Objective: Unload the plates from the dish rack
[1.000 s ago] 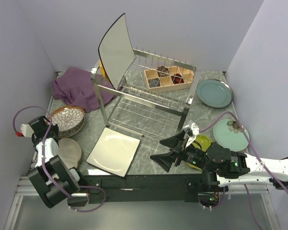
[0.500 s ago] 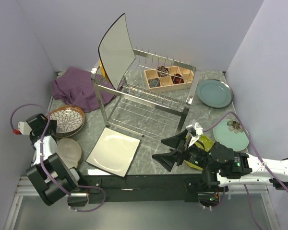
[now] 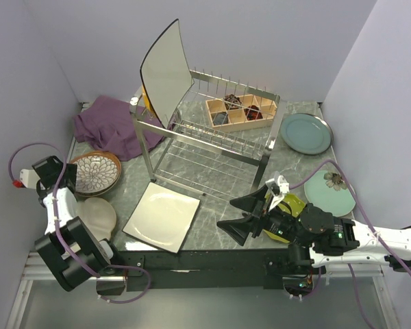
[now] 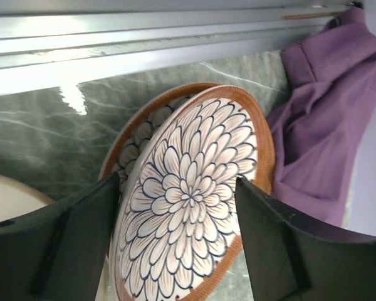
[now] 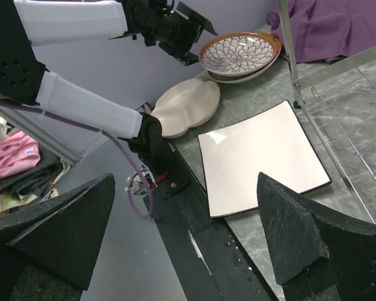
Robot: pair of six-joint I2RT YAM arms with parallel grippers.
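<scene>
The dish rack [image 3: 207,140] stands mid-table with one large cream square plate [image 3: 166,72] upright at its left end. Out of the rack lie a second square plate [image 3: 162,216], a cream round plate [image 3: 97,216], a teal-grey plate [image 3: 305,133], a mint flower plate [image 3: 327,190] and a yellow-green plate [image 3: 289,205]. The brown-rimmed patterned plate [image 4: 188,207] rests tilted on another brown-rimmed dish. My left gripper [image 4: 177,182] is open with its jaws either side of that plate. My right gripper [image 3: 227,214] hangs wide open and empty over the table's front edge.
A wooden compartment box [image 3: 241,112] sits on the rack's far side. A purple cloth [image 3: 109,125] lies crumpled at the back left, next to the patterned plate. Walls close in on both sides. The right wrist view shows the square plate [image 5: 263,157] and a rack leg [image 5: 291,56].
My left gripper has gone from shut to open, letting go of the patterned plate, and has drawn back a little to the left. The right arm held still.
</scene>
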